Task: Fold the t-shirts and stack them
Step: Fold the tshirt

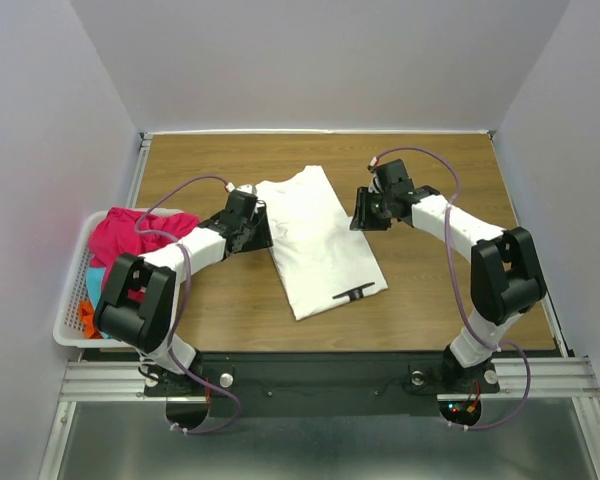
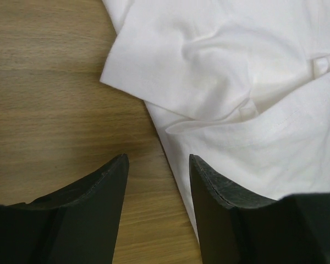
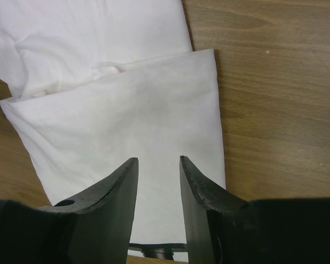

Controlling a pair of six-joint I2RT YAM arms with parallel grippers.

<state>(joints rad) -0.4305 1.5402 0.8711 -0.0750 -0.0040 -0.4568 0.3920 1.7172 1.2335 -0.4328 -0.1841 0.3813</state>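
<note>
One white t-shirt point(image 1: 320, 240) lies mid-table, and both of your grippers stand parted and empty at its sides.

From the top view, the shirt is a long, narrow, soft slab on the wood-grain table point(image 1: 430, 300), with one small black mark point(image 1: 353, 293) near its near end. Your left gripper point(image 1: 260, 232) sits at its left edge and your right gripper point(image 1: 365, 212) just off its right edge. At the far left, a white lattice basket point(image 1: 70, 310) holds three crumpled cloths: one magenta point(image 1: 125, 235), one cyan point(image 1: 97, 280), one orange point(image 1: 86, 318). In your left wrist view, the two dark fingers stand apart with nothing between them, above bare wood and the shirt's hem, with a creased sleeve point(image 2: 170, 66) beyond. In your right wrist view, the jaws are parted over smooth white cloth, gripping nothing.
</note>
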